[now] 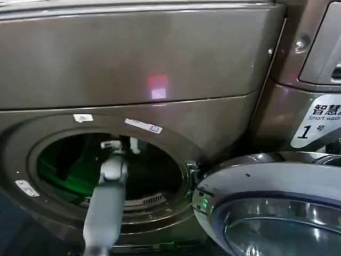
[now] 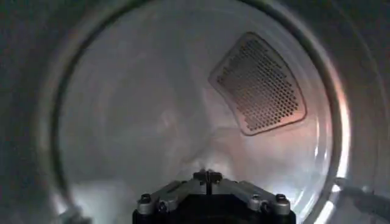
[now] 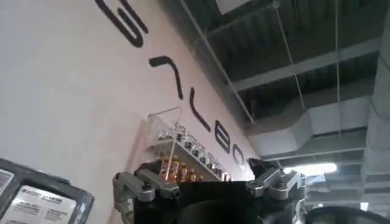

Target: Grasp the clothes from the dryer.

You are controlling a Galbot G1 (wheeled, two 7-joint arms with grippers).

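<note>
Inside the dryer (image 1: 160, 69) mouth, the left gripper (image 1: 120, 145) reaches into the steel drum (image 2: 140, 122); whether it is open, I cannot tell. Beyond it lie bare drum wall and a perforated vent (image 2: 261, 83). I cannot locate the clothes, so grasping remains undone.

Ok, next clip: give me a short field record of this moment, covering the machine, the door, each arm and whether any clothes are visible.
dryer: bronze-brown front-loader, porthole open
door: swung open, on the robot's right of the porthole
left gripper: reached into the drum through the porthole
drum interior: steel back wall with a perforated vent panel
clothes: none to be made out in the drum from these views
right gripper: away from the dryer, pointing up toward a wall and ceiling
</note>
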